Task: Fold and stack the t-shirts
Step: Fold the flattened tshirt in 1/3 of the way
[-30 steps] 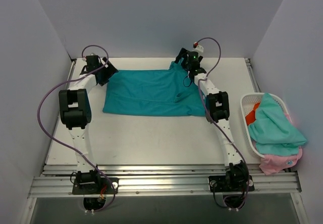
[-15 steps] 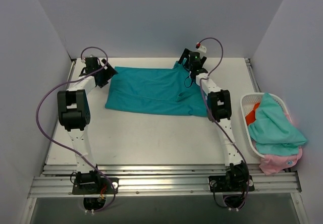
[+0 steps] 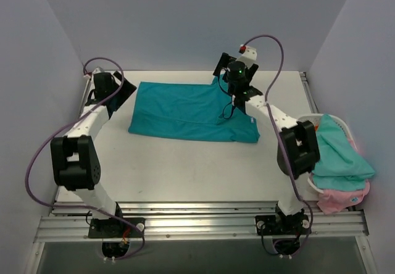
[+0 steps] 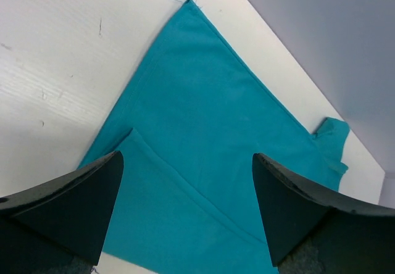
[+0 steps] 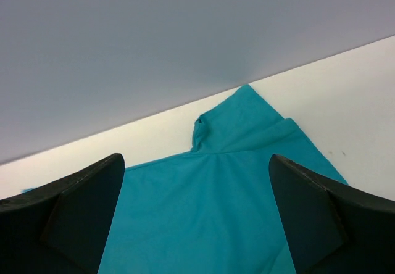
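The deep teal t-shirt lies flat, folded into a wide band, at the far middle of the table. It fills the left wrist view and the right wrist view, where one sleeve points toward the back wall. My left gripper is open and empty, just off the shirt's far-left corner. My right gripper is open and empty, raised above the shirt's far-right sleeve. The left fingers and the right fingers touch no cloth.
A white lattice basket stands at the right edge, holding a paler aqua shirt and a pink one. My right elbow hangs in front of it. Walls close the back and both sides.
Both grippers have lifted off the teal shirt's far corners; the left drew back to the left, the right rose. Both elbows swung toward the near side. The shirt stays flat.
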